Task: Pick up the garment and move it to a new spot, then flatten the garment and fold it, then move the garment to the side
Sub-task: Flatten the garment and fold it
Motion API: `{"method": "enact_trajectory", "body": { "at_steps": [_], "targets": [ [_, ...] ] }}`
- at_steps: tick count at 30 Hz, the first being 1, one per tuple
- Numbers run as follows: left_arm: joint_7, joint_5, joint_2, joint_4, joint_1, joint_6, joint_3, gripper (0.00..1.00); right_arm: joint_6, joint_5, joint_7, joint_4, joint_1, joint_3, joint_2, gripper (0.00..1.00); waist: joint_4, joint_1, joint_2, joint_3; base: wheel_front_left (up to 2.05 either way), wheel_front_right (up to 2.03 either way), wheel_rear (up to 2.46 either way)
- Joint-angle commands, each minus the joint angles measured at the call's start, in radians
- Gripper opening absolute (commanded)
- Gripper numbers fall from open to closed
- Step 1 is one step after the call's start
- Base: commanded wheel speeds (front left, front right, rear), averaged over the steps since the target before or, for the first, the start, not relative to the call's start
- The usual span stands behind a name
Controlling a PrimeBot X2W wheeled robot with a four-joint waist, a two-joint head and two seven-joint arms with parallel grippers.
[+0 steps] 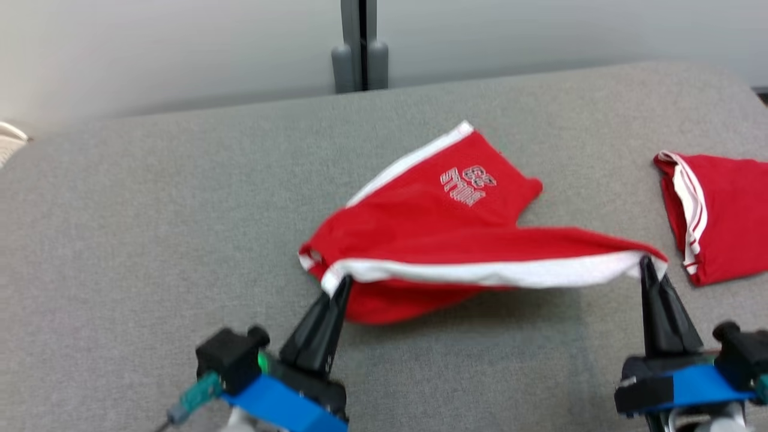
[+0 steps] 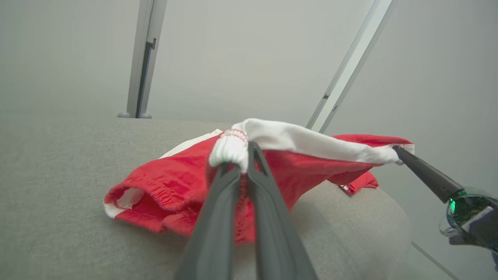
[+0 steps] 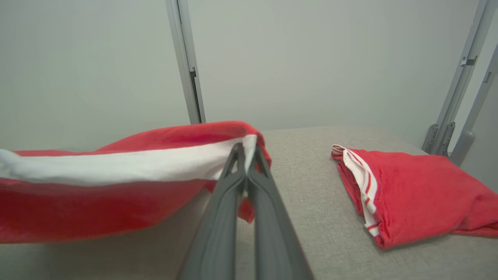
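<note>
**Left gripper and right gripper hold the garment by its white band**

Both pairs of my dark fingers are pressed tight together, each nipping one end of the band. My left gripper clamps the bunched end farthest from the folded red cloth. My right gripper clamps the end nearest that cloth. Between the two grips the band runs stretched in an almost straight line, raised off the grey padded surface, with a shadow beneath it. The garment, a pair of red shorts, sits to the left of the folded cloth and does not touch it. Its leg with the white printed logo rests on the surface, about level with the folded cloth's far end. White stripes run along the folded cloth's edge that faces the garment.
</note>
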Motion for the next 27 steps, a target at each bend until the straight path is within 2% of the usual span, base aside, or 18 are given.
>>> {"method": "enact_trajectory", "body": {
  "at_steps": [1, 7, 11, 19, 22, 27],
  "targets": [
    [-0.004, 0.003, 0.001, -0.007, 0.021, 0.004, 0.007, 0.0, 0.0, 0.008, 0.002, -0.013, 0.022, -0.001, -0.001, 0.0, -0.007, 0.0003, 0.0002, -0.015, 0.0, 0.0, 0.0],
    [-0.004, 0.01, -0.014, -0.036, 0.14, 0.01, 0.004, 0.0, 0.0, -0.001, 0.064, -0.08, 0.132, -0.018, -0.001, 0.0, 0.012, 0.0003, 0.0002, -0.034, 0.0, 0.0, 0.0],
    [-0.004, 0.007, -0.035, -0.014, 0.133, 0.005, -0.008, 0.0, 0.0, -0.013, 0.088, -0.052, 0.115, -0.037, -0.002, 0.0, 0.035, 0.0003, 0.0002, -0.006, 0.0, 0.0, 0.0],
    [0.011, -0.047, -0.109, 0.071, 0.028, -0.003, -0.008, 0.0, 0.0, -0.076, 0.124, 0.075, -0.073, -0.077, -0.002, 0.0, 0.095, 0.0003, 0.0002, 0.091, 0.0, 0.0, 0.0],
    [0.032, -0.08, -0.138, 0.107, -0.027, 0.001, 0.002, 0.0, 0.0, -0.113, 0.157, 0.124, -0.179, -0.076, -0.027, 0.0, 0.118, 0.0003, 0.0002, 0.129, 0.0, 0.0, 0.0],
    [0.07, -0.115, -0.168, 0.172, -0.135, 0.046, 0.019, 0.0, 0.0, -0.136, 0.235, 0.235, -0.369, -0.05, -0.086, 0.0, 0.155, 0.0003, 0.0002, 0.186, 0.0, 0.0, 0.0]
  ]
}}
